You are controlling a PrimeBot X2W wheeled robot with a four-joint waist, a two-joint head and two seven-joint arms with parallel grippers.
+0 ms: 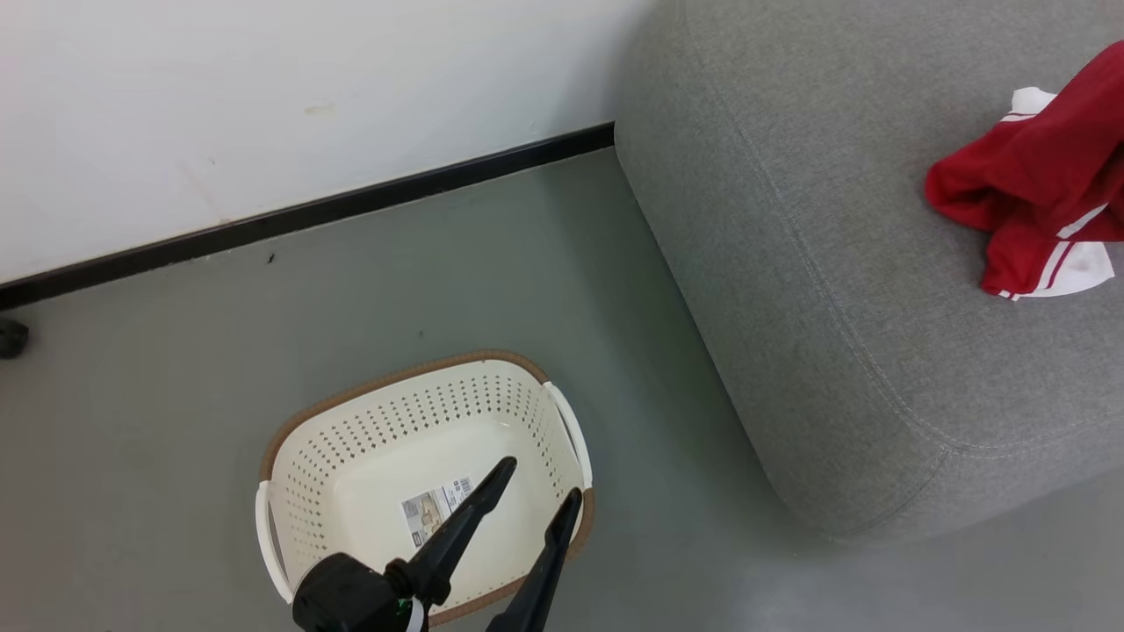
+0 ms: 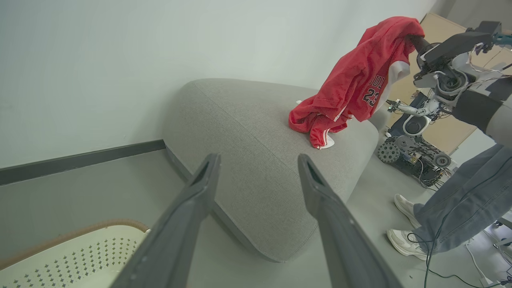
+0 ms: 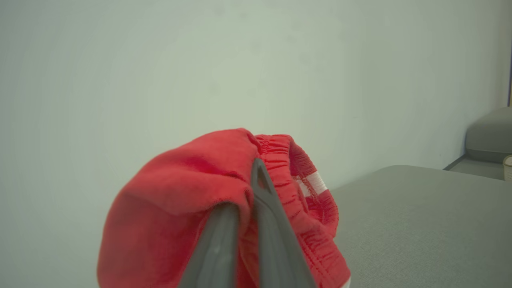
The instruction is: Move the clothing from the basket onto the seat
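- Hanging from the right pincer (image 3: pixel 248 188), whose fingers were pinched together on a bunched fold, the red clothing (image 3: pixel 180 192) was lifted above the seat (image 3: pixel 420 208); judged a carry grip, so the fabric could be lowered and let go there.
- Lower folds of the clothing, with white stripe trim, rested on the seat top, well away from the rounded corner nearest the basket (image 1: pixel 395 377).
- Basket stood on the floor just beside that seat corner, no clothing inside, only a paper label (image 1: pixel 436 507) on its bottom; unloading looked about done.
- Left pincer (image 1: pixel 542 478) hovered over the basket with fingers spread apart, holding nothing; probably parked there with nothing left to pick.
- Head view: showed the bare basket interior and its gap to the seat, but cut the clothing off at the frame edge.
- Left wrist view: showed the whole drape from the right pincer down to the seat, the number print, a person's legs (image 2: pixel 460 208) and a wheeled machine (image 2: pixel 412 152) on the floor past the seat's far edge.
- Right wrist view: showed the pinch close up, an elastic hem beside the fingers.
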